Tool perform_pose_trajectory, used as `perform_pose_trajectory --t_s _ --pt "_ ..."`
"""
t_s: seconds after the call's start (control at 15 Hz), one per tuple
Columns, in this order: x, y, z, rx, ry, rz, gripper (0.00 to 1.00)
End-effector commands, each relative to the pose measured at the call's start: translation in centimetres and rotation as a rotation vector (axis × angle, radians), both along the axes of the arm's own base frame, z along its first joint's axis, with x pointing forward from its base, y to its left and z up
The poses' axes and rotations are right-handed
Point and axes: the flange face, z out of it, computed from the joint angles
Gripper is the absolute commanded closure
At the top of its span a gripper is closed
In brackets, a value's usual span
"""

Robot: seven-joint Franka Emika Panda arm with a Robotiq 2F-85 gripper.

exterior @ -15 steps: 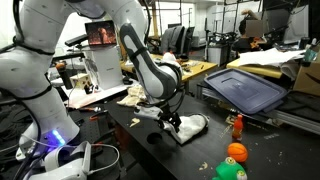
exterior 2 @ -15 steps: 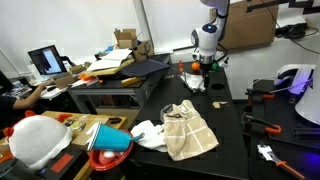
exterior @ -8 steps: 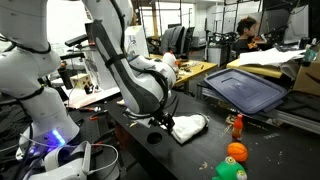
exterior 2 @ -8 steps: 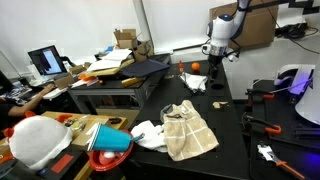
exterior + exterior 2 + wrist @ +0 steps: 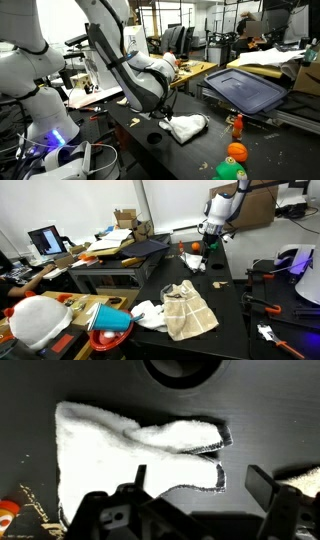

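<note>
Two fingers of my gripper [image 5: 200, 485] stand spread wide, empty, just above a white towel [image 5: 120, 440] lying rumpled on the black tabletop [image 5: 270, 420], with a dark round hole [image 5: 182, 370] beside it.

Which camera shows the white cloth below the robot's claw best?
The wrist view: the white cloth fills the frame from straight above, its dark edging clear. In both exterior views it is only a small white heap.
</note>
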Motion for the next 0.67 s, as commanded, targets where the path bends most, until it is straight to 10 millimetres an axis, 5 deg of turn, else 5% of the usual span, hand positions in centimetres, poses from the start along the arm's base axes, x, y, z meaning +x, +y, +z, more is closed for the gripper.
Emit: perform_pose_trajectory --t_s 0.0,0.6 --pt "-0.2 0.0 0.0 0.016 0.006 -0.043 0.00" --pt "-2.4 0.5 -4.0 0.099 0.100 -0.132 0.00"
